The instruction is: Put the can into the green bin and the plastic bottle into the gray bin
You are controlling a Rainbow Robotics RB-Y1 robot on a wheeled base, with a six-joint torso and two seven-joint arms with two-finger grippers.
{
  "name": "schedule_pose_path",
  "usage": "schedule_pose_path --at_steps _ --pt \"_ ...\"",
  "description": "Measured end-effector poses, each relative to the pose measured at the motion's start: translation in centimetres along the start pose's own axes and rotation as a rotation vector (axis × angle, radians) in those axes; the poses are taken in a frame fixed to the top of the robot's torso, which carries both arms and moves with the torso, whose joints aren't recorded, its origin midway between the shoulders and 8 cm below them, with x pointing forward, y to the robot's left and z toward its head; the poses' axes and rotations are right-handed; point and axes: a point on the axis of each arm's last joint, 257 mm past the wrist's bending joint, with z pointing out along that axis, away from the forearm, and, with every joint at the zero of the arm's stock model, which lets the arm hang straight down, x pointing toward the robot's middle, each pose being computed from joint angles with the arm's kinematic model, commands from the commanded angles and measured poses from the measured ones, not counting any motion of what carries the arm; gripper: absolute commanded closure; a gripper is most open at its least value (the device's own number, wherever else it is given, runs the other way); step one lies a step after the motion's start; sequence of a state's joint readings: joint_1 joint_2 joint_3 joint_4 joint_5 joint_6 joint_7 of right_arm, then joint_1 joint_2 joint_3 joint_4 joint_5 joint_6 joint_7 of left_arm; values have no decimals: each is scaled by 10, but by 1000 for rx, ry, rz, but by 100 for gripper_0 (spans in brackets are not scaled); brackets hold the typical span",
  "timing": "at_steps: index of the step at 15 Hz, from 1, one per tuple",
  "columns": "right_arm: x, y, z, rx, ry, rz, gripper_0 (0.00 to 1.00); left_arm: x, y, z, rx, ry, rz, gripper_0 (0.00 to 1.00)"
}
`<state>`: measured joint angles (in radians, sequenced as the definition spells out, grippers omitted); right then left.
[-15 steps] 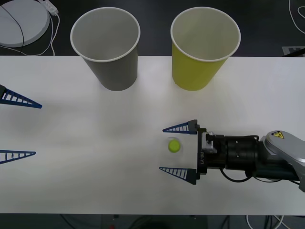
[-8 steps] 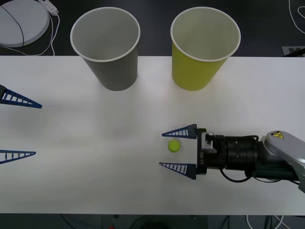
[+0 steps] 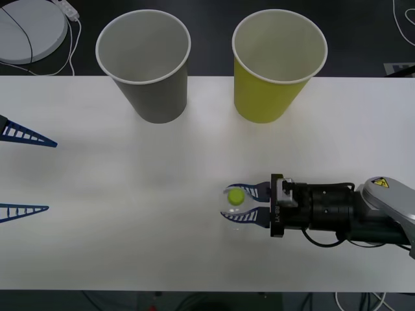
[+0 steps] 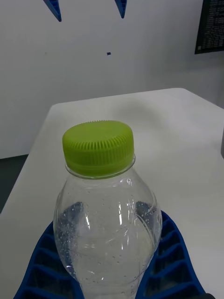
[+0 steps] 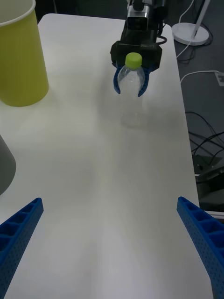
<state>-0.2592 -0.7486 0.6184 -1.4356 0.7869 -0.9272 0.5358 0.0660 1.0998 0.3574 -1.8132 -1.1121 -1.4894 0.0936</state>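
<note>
The plastic bottle [image 3: 236, 196] stands upright on the white table, clear with a lime-green cap. My right gripper [image 3: 235, 204] is shut on it just below the cap, and its blue fingers [image 4: 165, 252] wrap the bottle [image 4: 105, 224] on both sides. The left wrist view shows the same grip on the bottle [image 5: 131, 88]. The gray bin [image 3: 152, 97] and the green bin [image 3: 266, 97] stand side by side at the table's far edge. My left gripper [image 3: 50, 176] waits open at the table's left side. The can is out of view.
A white round disc [image 3: 29, 29] with a cable lies off the table at the far left. A white lamp base [image 5: 191, 32] and cables sit on the floor beyond the table's right edge. The green bin [image 5: 18, 60] stands well apart from the bottle.
The right gripper's fingers have closed from wide open onto the bottle. The left arm and both bins have not moved.
</note>
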Motion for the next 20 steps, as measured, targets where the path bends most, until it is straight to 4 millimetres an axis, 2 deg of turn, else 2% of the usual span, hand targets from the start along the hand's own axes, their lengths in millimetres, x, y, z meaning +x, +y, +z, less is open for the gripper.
schedule_pose_path --at_steps 3,8,20 --pt "-7 -1 -4 -2 -8 1 100 0 0 0 0 0 0 0" --pt "-30 -8 -11 9 -35 10 100 0 0 0 0 0 0 0" --pt "-88 -37 -30 249 -16 86 100 0 0 0 0 0 0 0"
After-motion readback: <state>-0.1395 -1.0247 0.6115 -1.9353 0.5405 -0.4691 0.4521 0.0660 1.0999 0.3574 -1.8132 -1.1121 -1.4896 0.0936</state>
